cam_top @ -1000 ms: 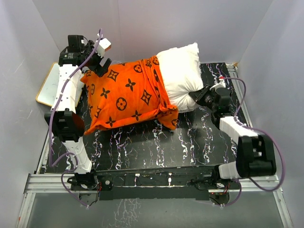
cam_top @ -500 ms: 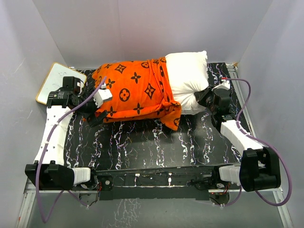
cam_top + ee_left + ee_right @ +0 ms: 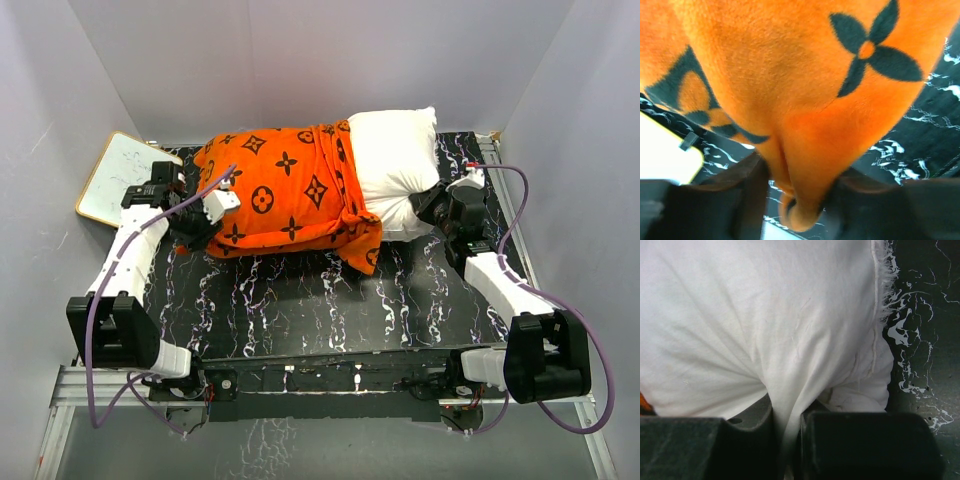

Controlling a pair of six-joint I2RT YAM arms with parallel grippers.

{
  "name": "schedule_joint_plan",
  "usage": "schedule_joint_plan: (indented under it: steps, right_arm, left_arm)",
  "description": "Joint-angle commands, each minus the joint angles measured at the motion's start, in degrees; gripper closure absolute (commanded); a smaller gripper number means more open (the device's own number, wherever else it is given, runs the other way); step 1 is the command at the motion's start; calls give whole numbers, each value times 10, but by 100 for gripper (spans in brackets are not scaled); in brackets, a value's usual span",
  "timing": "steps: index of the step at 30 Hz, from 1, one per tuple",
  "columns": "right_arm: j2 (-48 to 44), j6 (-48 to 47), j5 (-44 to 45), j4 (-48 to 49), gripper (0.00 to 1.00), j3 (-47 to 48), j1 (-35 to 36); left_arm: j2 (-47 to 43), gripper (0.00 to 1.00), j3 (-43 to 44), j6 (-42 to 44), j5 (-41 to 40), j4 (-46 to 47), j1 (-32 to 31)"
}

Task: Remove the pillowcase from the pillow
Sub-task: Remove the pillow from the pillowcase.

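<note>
Presently L pincer clamps pillowcase corner; R pincer clamps pillow edge.

Desk, near half: bare strip between arm bases and pillowcase, passable. Far half: blocked by pillowcase and pillow, lying end to end. Far-left corner: white board. Side edges: left arm, right arm, walls close beside.
</note>
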Motion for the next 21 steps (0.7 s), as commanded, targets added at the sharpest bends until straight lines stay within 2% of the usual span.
schedule_joint_plan:
  steps: [1,2,7,11,16,21]
  right_arm:
    - [-7,1,59,23,92,38,-33]
    - [-7,6,60,22,92,38,-39]
    - [-6,38,81,9,92,34,-62]
    - [-19,53,128,1,91,20,-88]
    - [-30,50,138,-5,91,15,-123]
    - [-35,55,148,-11,91,10,-138]
  left_arm:
    - [5,90,6,-31,-35,63,16]
    - [6,100,14,-43,-37,73,23]
    - [-2,100,53,-11,-32,77,92]
    - [-1,100,85,37,-12,71,186]
    - [28,100,138,81,22,81,313]
    - [70,100,219,72,41,113,386]
